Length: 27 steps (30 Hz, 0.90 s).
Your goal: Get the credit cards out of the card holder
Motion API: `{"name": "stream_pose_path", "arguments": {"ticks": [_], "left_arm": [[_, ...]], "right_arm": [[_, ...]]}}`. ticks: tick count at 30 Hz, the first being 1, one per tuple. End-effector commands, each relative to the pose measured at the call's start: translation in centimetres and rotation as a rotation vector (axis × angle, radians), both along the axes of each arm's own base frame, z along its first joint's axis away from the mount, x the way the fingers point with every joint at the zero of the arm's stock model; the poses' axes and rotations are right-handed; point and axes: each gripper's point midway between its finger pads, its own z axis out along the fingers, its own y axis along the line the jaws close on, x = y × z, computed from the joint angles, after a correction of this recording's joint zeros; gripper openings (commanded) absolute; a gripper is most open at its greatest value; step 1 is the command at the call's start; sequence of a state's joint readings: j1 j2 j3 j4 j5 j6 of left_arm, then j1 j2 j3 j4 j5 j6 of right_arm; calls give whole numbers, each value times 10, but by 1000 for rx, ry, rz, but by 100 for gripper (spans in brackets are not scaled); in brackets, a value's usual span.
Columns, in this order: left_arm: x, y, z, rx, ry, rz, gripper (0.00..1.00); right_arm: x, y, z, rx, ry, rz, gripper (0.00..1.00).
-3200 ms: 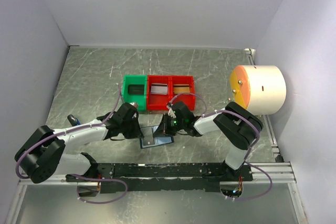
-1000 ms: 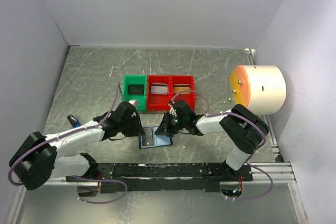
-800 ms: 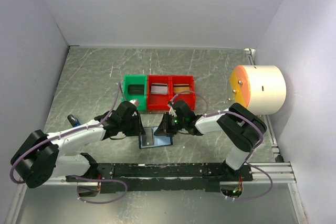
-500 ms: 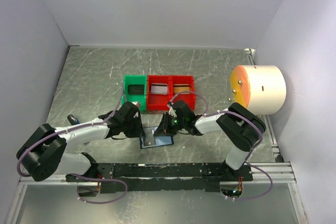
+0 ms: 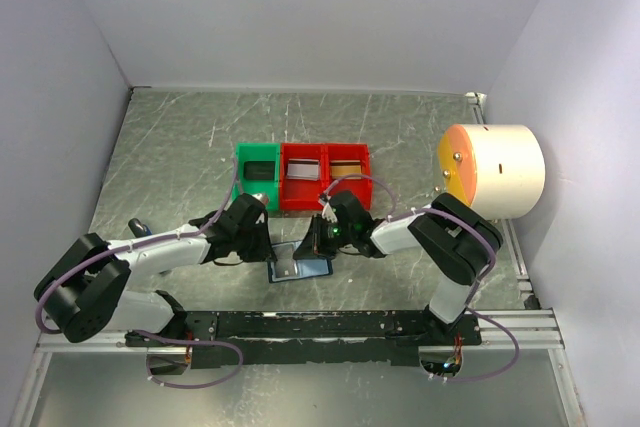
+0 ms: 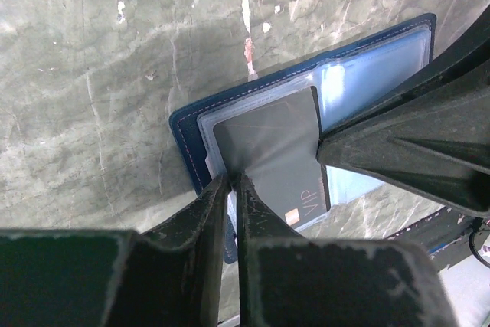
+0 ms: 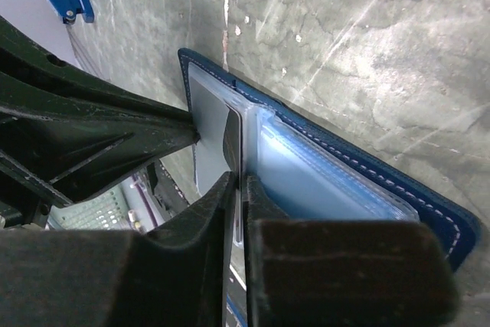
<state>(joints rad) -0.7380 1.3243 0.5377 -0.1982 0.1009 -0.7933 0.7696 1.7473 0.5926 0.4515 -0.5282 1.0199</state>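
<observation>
Open card holder point(image 5: 300, 269) lies at the near edge of the bench point(image 5: 400, 137); left hand point(image 6: 232, 183) clamped on its left edge, right hand point(image 7: 239, 181) clamped on the holder's middle.

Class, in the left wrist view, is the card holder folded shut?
No, the card holder lies open, a dark card on its pockets.

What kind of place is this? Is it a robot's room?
Probably a robot test booth in a lab, not a home. Plain white walls box in a marbled table, the left arm and right arm sit on a black rail, and a green bin and red bins stand in a row.
</observation>
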Motion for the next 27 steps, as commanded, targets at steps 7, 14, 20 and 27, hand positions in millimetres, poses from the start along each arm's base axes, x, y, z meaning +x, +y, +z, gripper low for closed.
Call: {"name": "stream_pose_path", "arguments": {"ticks": [7,14,20,27], "left_arm": [[-6,3,-9,49,13,-3,18],[-7,8,-9,62,7,8,18],[-7,6,-9,50,4,3,18],[-7,0,-8,23,-1,-15,15]], "right_arm": [[6,-9,8,-30,-64,-32,0],[4,-26,2,-64,-56,-60,0],[3,-29,2,-60,-56,-35,1],[-5,-5,-1,-17,-38,52,22]]}}
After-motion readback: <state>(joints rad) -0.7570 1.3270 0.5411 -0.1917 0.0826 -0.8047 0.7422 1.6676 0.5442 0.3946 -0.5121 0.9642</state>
